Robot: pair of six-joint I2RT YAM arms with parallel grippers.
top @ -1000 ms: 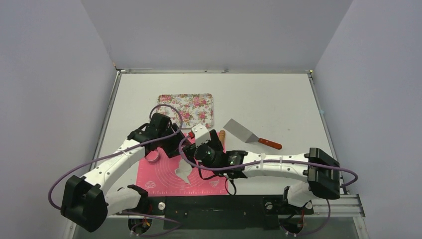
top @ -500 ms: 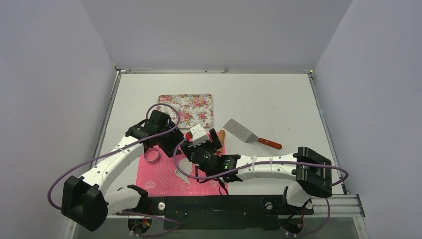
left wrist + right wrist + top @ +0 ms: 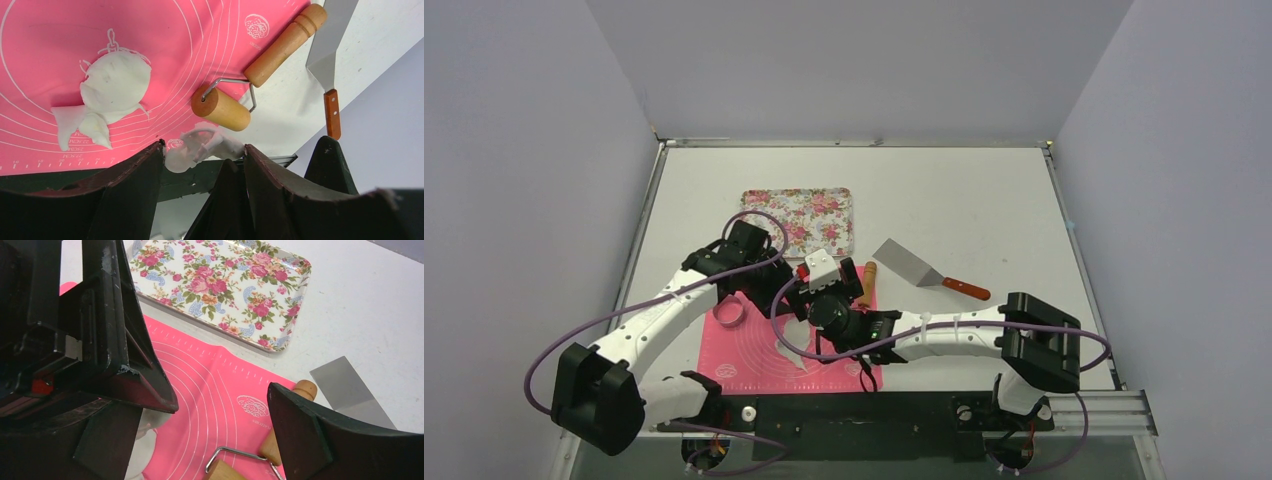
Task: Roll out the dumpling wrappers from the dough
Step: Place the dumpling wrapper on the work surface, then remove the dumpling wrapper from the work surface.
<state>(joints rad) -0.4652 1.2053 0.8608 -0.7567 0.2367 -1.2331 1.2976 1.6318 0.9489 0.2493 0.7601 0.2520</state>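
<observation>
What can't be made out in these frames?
Top view: right arm covers most of the dough and the roller drum.
Left wrist: dough scrap between the left gripper tips, edges hidden; contact unclear.
Right wrist: roller cut by bottom edge; spatula handle behind a right gripper finger.

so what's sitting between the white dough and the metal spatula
The wooden rolling pin, at the edge of the pink mat, lies between the white dough and the spatula; the left wrist view shows it.
</observation>
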